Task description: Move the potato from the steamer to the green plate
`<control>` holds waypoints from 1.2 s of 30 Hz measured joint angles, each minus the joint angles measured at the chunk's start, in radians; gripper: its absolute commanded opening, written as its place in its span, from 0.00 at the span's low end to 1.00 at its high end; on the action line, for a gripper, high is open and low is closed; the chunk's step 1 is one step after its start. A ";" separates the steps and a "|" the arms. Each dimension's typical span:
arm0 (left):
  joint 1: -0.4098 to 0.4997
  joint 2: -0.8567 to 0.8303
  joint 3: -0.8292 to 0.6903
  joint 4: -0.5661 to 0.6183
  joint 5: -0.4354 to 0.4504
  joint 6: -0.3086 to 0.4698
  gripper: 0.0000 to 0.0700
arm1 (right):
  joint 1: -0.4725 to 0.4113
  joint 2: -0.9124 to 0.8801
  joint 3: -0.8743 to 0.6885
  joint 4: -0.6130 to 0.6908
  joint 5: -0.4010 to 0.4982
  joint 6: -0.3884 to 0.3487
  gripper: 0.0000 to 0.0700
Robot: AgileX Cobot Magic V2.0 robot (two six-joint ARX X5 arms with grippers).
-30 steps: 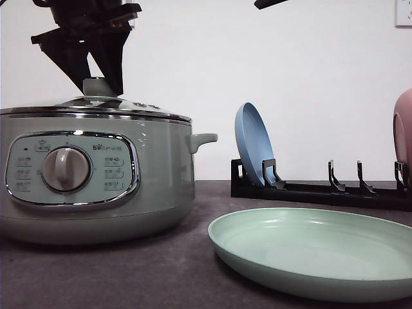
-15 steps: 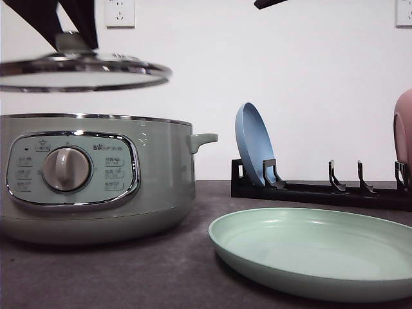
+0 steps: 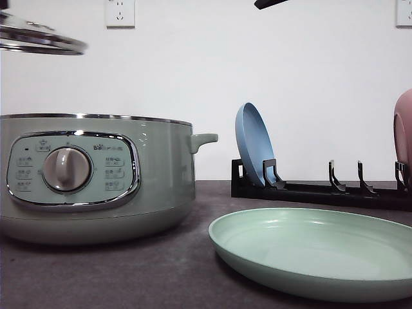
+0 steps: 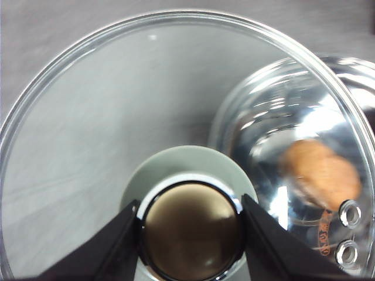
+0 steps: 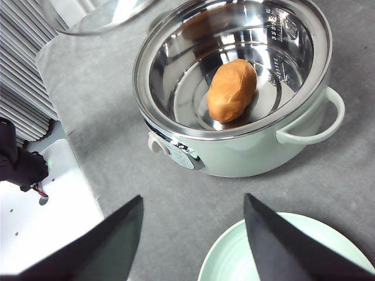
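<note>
The steamer (image 3: 96,174) stands uncovered at the table's left. Inside its steel bowl lies the orange-brown potato (image 5: 231,89), which is also blurred through the glass in the left wrist view (image 4: 322,172). My left gripper (image 4: 190,218) is shut on the knob of the glass lid (image 3: 38,38) and holds it high, up and to the left of the steamer. The green plate (image 3: 315,251) lies bare at the front right. My right gripper (image 5: 193,246) hangs open high above the gap between steamer and green plate (image 5: 281,252), nothing between its fingers.
A black dish rack (image 3: 322,190) stands at the back right. It holds an upright blue plate (image 3: 254,145) and a pink plate (image 3: 404,135) at the right edge. The steamer's side handle (image 3: 205,139) points toward the rack.
My left gripper lifted the lid off the steamer and carried it up and to the left. The steamer, plates and rack have not moved.
</note>
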 measured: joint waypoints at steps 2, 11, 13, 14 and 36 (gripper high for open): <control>0.031 -0.003 0.000 -0.005 0.000 0.000 0.00 | 0.000 0.000 0.000 0.000 0.000 0.000 0.48; 0.100 -0.008 0.000 -0.015 -0.003 0.000 0.00 | 0.000 0.000 0.000 0.000 0.001 0.001 0.49; 0.100 -0.008 0.000 -0.015 0.000 0.000 0.00 | 0.001 0.000 0.000 0.002 0.013 0.006 0.49; 0.100 -0.008 0.000 -0.014 0.001 0.000 0.00 | 0.002 0.000 0.000 0.008 0.020 0.010 0.50; 0.148 -0.008 0.000 -0.014 0.001 0.000 0.00 | 0.141 0.572 0.613 -0.002 0.131 0.053 0.67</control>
